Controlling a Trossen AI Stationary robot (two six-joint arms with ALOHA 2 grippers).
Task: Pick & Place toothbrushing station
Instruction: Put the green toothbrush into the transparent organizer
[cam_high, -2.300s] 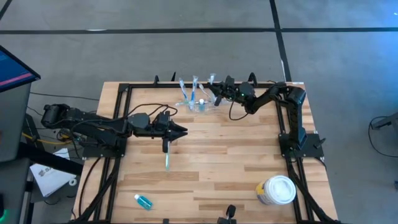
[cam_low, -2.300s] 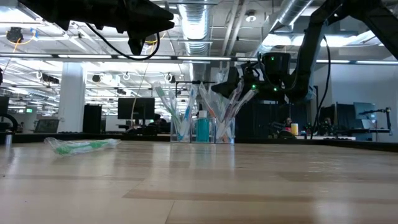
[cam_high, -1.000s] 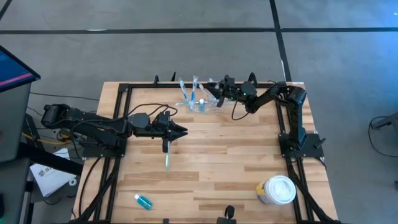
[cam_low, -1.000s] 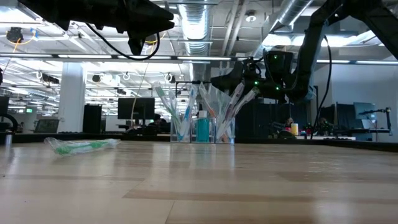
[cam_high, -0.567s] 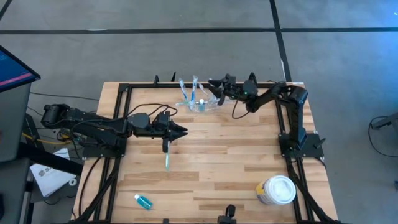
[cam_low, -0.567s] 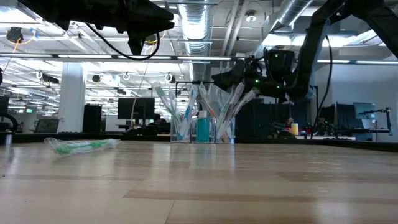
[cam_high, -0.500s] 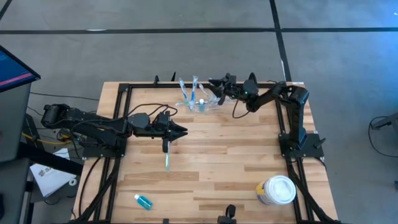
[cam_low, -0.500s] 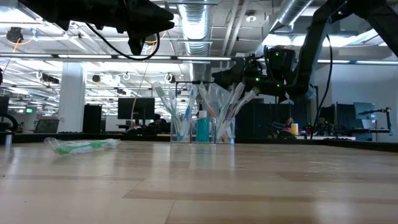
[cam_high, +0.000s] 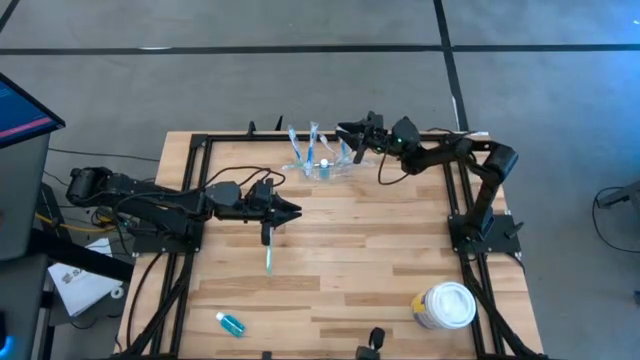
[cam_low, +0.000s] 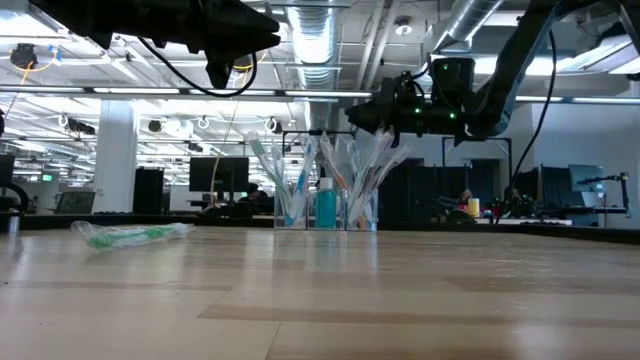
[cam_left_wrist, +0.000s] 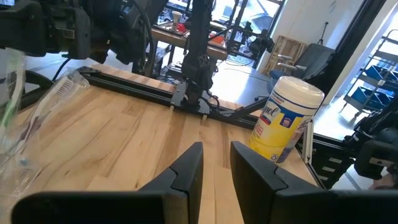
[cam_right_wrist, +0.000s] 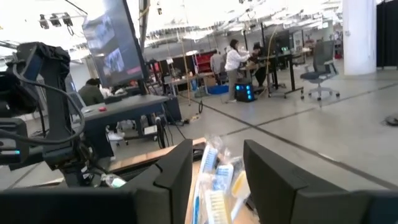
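From above, the toothbrushing station (cam_high: 318, 160) stands near the far edge of the wooden counter (cam_high: 340, 260), with toothbrushes fanned up out of it. The right hand (cam_high: 347, 133) hangs over the station's right end, its fingers parted and empty. The left hand (cam_high: 290, 210) hovers near the counter's middle, above a wrapped toothbrush (cam_high: 268, 252); whether its fingers are parted cannot be told here. A small blue bottle (cam_high: 230, 323) lies near the front left, a white-lidded tub (cam_high: 446, 305) at the front right.

From counter level, the station (cam_low: 322, 200) stands upright on the wood, and the right hand (cam_low: 360, 115) floats just above its brushes, not touching.

The left wrist view shows its own fingers (cam_left_wrist: 186, 171) slightly apart with nothing between them, and the tub (cam_left_wrist: 284, 118) beyond.

The right wrist view shows spread fingers (cam_right_wrist: 174, 171) directly over the brush heads (cam_right_wrist: 214, 180).
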